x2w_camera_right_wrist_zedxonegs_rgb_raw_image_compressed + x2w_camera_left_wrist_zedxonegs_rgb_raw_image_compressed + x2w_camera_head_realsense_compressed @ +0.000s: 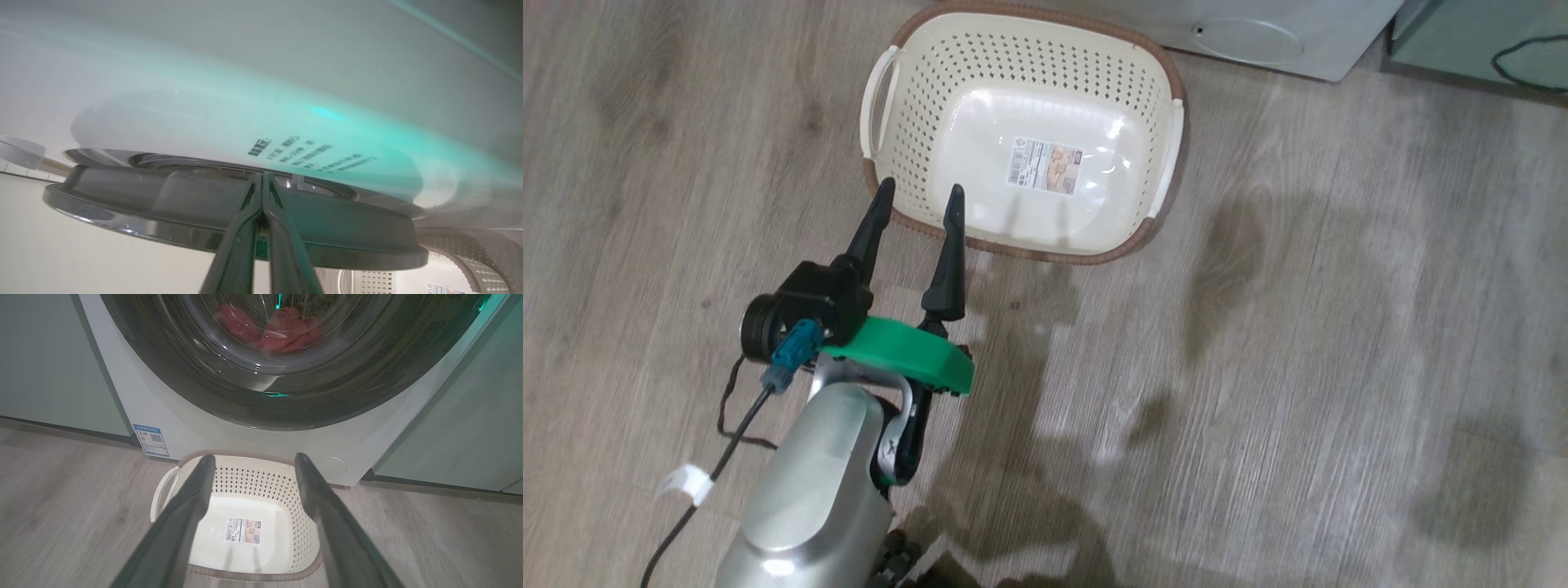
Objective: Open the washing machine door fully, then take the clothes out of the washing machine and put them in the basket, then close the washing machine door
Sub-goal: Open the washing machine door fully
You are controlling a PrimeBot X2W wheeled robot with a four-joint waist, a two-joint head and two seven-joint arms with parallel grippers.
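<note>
Left gripper (920, 188) spread wide, holding nothing. It hovers over the near rim of the basket (1029, 65), upper centre of head view. Right gripper (261, 176) pinched shut, empty, tips at the washing machine door (122, 208) edge; contact unclear. Clothes (286, 332) behind door glass, top centre of left wrist view.

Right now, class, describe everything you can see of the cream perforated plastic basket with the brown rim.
The cream plastic basket is a rounded rectangle with perforated walls, a brown rim, white side handles and a paper label on its glossy bottom. It stands upright on the grey wood-look floor, just before the white washing machine.
</note>
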